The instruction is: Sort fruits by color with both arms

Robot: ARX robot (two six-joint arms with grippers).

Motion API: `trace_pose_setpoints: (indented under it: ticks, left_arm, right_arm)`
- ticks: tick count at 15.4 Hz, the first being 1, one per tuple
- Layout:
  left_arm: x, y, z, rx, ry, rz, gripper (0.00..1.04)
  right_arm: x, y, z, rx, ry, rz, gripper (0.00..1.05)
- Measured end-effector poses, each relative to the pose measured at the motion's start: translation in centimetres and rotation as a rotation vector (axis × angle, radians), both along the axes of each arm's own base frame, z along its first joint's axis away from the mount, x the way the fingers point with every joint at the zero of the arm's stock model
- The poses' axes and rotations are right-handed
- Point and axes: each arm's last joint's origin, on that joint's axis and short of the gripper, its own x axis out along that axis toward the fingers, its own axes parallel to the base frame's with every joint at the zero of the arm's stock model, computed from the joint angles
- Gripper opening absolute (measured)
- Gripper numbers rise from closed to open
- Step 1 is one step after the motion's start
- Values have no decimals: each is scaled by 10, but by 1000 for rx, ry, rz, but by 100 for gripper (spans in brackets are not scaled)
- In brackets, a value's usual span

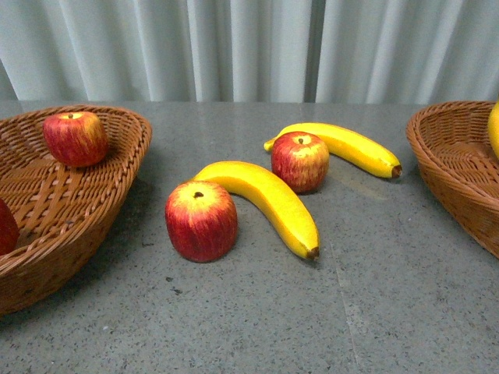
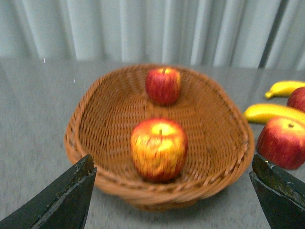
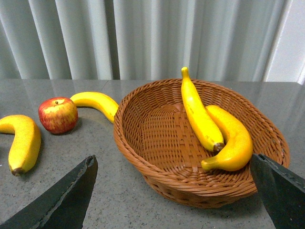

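Red first: two apples lie loose on the grey table (image 1: 257,327). Taking the front view as our dial, the near apple (image 1: 201,220) sits at 7 o'clock, pressed to the blunt end of the near banana (image 1: 269,199), which curves off toward 5 o'clock. The far apple (image 1: 300,160) sits at 12 o'clock in the crook of the far banana (image 1: 343,146); contact likely, not confirmed.

The left basket (image 1: 117,148), at 9 o'clock, holds a nearer basket apple (image 2: 158,149) and a farther basket apple (image 2: 163,85). The right basket (image 1: 444,156), at 3 o'clock, holds a slim banana (image 3: 198,112) resting on a fatter banana (image 3: 231,138).

The left gripper (image 2: 172,160) faces its basket with jaws spread wide and nothing between them. The right gripper (image 3: 172,159) does likewise.

We judge the sort about half done.

Risks we note:
- Each loose apple crowds a banana, so closing on one may shove the other or set the apple rolling.
- The glossy banana skin may slip in a pinch.
- All four fruits cluster mid-table, so both arms reaching in together could collide.
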Motion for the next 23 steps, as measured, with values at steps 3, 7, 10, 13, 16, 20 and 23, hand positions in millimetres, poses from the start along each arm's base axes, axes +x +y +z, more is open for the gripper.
trace_pose_setpoints:
  ticks: [3,7,10,13,16,20,23]
  left_arm:
    - [15,3,25,-22,-31,50,98]
    - [73,-2,82,58,-145,-77,98]
    - [149,-31,95,191,33,-283,98]
    - [193,-65,100,294,216,-474,98]
    - [200,-110,100,412,359,-709,98]
    - [210,-128,69,468,516,-761,98]
    - [221,-131,56,484,548,-777,98]
  right_arm:
    - [0,0,0,0,0,0,98]
    - [0,0,0,0,0,0,98]
    - [0,0,0,0,0,0,98]
    - [0,0,0,0,0,0,98]
    - [0,0,0,0,0,0,98]
    - [0,0,0,0,0,0,98]
    - [0,0,0,0,0,0,98]
